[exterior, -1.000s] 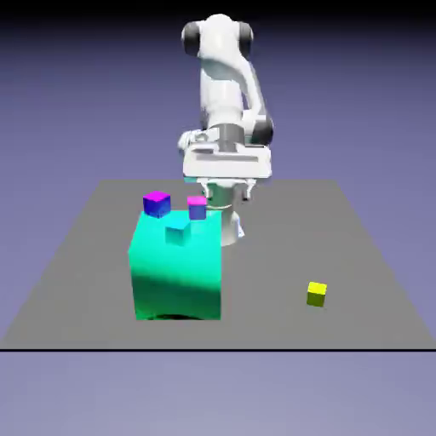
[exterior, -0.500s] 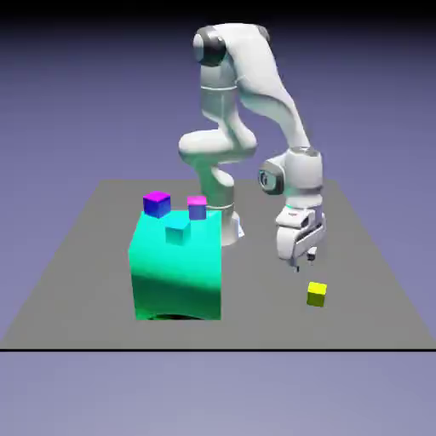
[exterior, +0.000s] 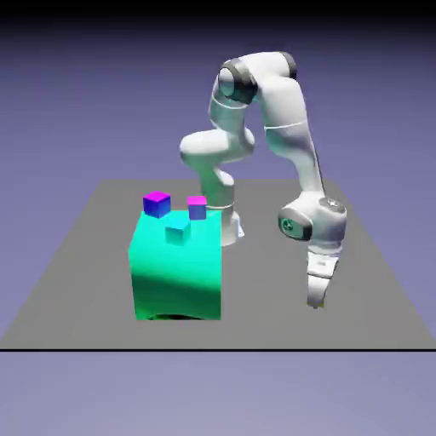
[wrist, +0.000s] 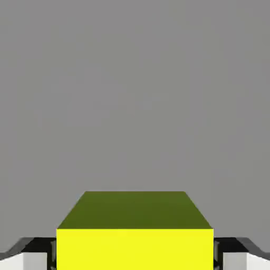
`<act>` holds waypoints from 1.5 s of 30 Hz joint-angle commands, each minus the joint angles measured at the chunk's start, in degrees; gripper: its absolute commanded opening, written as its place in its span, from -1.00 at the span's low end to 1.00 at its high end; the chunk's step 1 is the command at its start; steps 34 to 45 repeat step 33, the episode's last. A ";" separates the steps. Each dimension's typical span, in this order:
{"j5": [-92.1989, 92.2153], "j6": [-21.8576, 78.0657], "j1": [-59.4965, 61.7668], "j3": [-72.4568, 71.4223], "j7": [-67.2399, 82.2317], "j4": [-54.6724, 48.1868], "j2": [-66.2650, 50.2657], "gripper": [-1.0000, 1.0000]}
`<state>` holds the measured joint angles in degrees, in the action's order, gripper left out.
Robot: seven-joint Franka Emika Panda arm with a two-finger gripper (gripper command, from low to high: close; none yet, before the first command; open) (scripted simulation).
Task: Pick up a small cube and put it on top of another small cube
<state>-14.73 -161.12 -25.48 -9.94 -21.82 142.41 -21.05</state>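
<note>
Gripper (exterior: 317, 302) fingers are pinched on the small yellow cube (wrist: 134, 245), which is seen large between them in the hand view, low at the grey table (exterior: 85, 281). Grabbing looks done; lifting and placing on another small cube, like those on the big teal block (exterior: 176, 277), are left. A second ago the arm was folded back and the cube was uncovered.

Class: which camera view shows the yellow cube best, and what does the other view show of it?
The hand view: the yellow cube fills the bottom edge, large, between the end effector's fingertips. In the exterior view the lowered end effector hides the cube almost entirely.
</note>
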 commanded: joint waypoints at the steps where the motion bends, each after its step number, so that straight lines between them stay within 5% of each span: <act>1: 1.28 1.59 0.65 -0.94 0.99 0.43 2.08 -1.00; 23: 4.28 48.94 17.34 29.38 10.09 -3.27 47.45 -1.00; 29: 3.85 37.61 17.56 31.03 10.36 3.98 43.32 -1.00; 30: 3.85 37.61 17.56 31.03 10.36 3.98 43.32 1.00; 45: 4.04 42.58 17.47 30.31 10.24 0.80 45.14 1.00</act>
